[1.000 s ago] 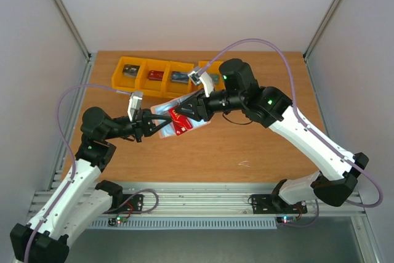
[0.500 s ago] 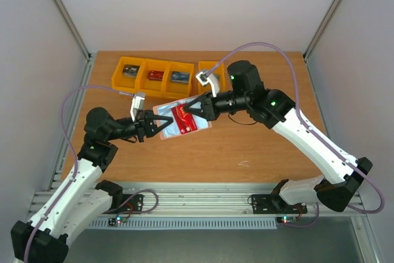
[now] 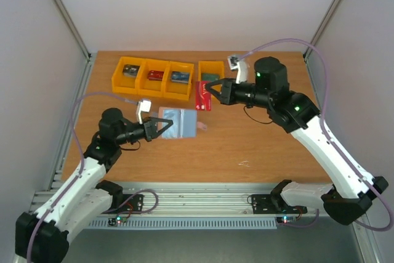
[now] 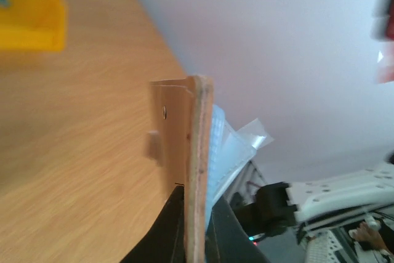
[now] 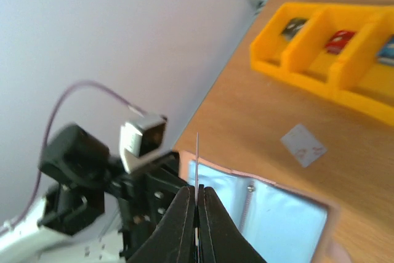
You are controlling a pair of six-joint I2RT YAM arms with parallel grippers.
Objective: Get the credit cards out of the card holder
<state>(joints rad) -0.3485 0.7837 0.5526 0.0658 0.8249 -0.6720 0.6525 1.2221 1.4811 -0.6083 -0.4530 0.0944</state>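
Between my two tools the card holder (image 3: 181,121) is spread open, blue inside up, well above the tabletop (image 3: 246,146). My left tool (image 3: 164,128) clamps its edge, I judge to steady it. My right tool (image 3: 213,90) pinches a red credit card (image 3: 203,95), clear of the holder and just beside the yellow bins (image 3: 154,78), whose compartments hold small items.

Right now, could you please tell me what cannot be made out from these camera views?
- The print on the red card in the right hand: it is tiny from above and edge-on in the right wrist view.
- The contents of the orange bins: they are small from above and blurred in the right wrist view.
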